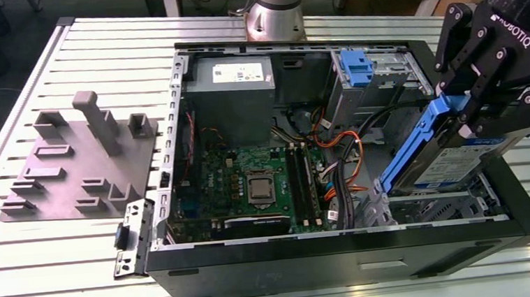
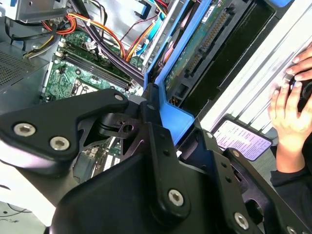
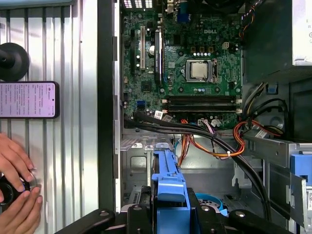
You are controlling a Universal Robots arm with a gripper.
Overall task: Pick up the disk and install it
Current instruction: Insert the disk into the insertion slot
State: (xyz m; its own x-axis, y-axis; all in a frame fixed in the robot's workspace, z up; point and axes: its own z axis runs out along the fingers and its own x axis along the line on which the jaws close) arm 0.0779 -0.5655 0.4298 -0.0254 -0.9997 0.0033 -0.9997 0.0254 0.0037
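The hand (image 1: 482, 112) is clenched on the blue end of the disk (image 1: 451, 161), holding it tilted with that end uppermost and its lower end down by the drive bay of the open computer case (image 1: 347, 249). In the exterior view the disk sits at about three o'clock from the motherboard (image 1: 248, 181). From the motherboard, the grey power supply (image 1: 230, 81) lies at twelve o'clock, a blue-tabbed carrier (image 1: 357, 68) at one o'clock, and a grey fixture plate (image 1: 70, 162) at nine o'clock, outside the case on the slatted worktop (image 1: 31, 277).
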